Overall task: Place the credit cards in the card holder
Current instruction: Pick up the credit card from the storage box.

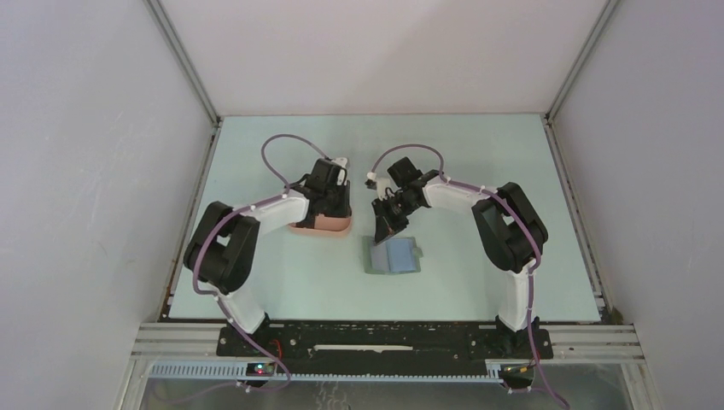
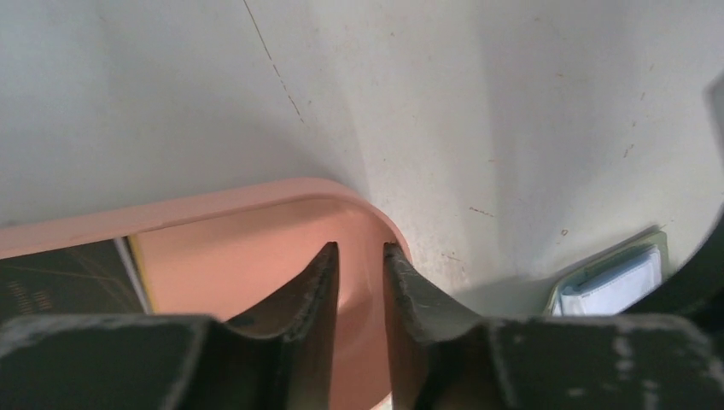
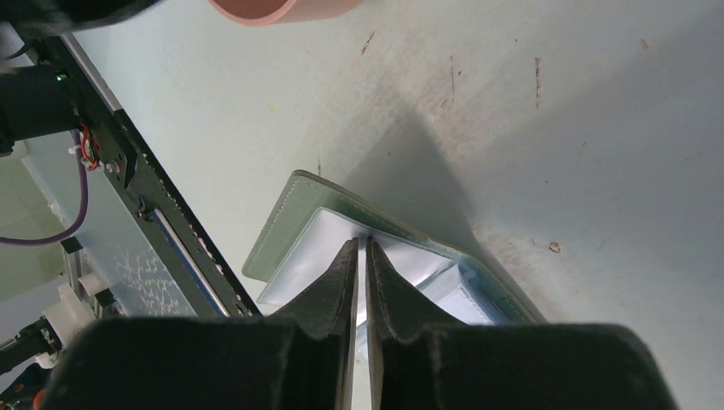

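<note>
Since card holder (image 1: 394, 256) lies open and flat, right gripper (image 3: 359, 243) rests on its clear sleeve, jaws at slit, nothing seen between; likely pinning it steady. Beyond card holder, leftward: pink tray (image 2: 256, 191), credit cards (image 2: 64, 278) inside. Left gripper (image 2: 360, 248) above tray, jaws narrow, empty, likely poised for pick.

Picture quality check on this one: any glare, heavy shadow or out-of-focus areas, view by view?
Top external: even, soft light, sharp throughout. Left wrist: the left gripper is dark and blurred up close, and a broad shadow crosses the table. Right wrist: the right gripper throws a shadow on the table past the card holder, whose clear sleeve glares white.
</note>
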`<state>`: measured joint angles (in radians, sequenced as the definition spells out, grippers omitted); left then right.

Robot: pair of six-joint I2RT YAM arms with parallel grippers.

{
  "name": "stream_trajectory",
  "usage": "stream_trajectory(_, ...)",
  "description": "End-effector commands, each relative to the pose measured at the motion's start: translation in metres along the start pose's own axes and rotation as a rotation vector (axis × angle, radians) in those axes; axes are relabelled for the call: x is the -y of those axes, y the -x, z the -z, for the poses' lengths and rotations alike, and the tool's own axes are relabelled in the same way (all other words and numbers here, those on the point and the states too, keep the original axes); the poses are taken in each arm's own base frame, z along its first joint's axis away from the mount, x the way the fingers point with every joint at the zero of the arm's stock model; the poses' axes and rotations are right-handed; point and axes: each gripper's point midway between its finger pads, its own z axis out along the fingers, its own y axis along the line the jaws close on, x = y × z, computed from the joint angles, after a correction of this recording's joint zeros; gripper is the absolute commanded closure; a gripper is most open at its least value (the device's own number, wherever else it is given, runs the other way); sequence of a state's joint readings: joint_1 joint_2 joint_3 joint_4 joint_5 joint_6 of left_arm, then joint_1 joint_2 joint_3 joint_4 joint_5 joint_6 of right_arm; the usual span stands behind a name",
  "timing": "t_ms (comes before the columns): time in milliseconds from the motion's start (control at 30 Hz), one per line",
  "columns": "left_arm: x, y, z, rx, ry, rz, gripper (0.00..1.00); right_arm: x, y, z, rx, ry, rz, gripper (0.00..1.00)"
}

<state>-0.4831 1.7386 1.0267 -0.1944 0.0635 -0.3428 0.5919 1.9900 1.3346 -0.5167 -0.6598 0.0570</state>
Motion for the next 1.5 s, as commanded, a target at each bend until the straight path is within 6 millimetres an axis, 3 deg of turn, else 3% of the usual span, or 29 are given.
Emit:
stream_trajectory(0, -0.004, 0.036, 0.039, 0.161, 0.062, -0.054, 0.65, -0.013, 0.021, 0.016, 0.058, 0.022, 0.051, 0.86)
stream_trajectory(267, -0.075, 0.042, 0.068, 0.180, 0.454, -0.169, 0.43, -0.014, 0.021, 0.016, 0.059, 0.024, 0.049, 0.86)
stream_trajectory(467, -0.098, 0.040, 0.069, 0.106, 0.577, -0.300, 0.23, -0.013, 0.021, 0.016, 0.059, 0.022, 0.046, 0.85)
stream_trajectory(700, -0.104, 0.044, 0.049, 0.034, 0.629, -0.345, 0.19, -0.013, 0.022, 0.016, 0.060, 0.025, 0.046, 0.85)
stream_trajectory(967, -0.108, 0.040, 0.041, 0.000, 0.684, -0.350, 0.15, -0.013, 0.021, 0.015, 0.055, 0.029, 0.044, 0.85)
stream_trajectory(1233, -0.092, 0.042, 0.044, 0.030, 0.705, -0.361, 0.14, -0.014, 0.023, 0.019, 0.067, 0.027, 0.049, 0.85)
stream_trajectory(1367, -0.087, 0.043, 0.049, 0.069, 0.712, -0.300, 0.17, -0.014, 0.025, 0.021, 0.072, 0.027, 0.052, 0.85)
stream_trajectory(1467, -0.084, 0.038, 0.049, 0.091, 0.702, -0.211, 0.26, -0.015, 0.025, 0.021, 0.072, 0.026, 0.054, 0.85)
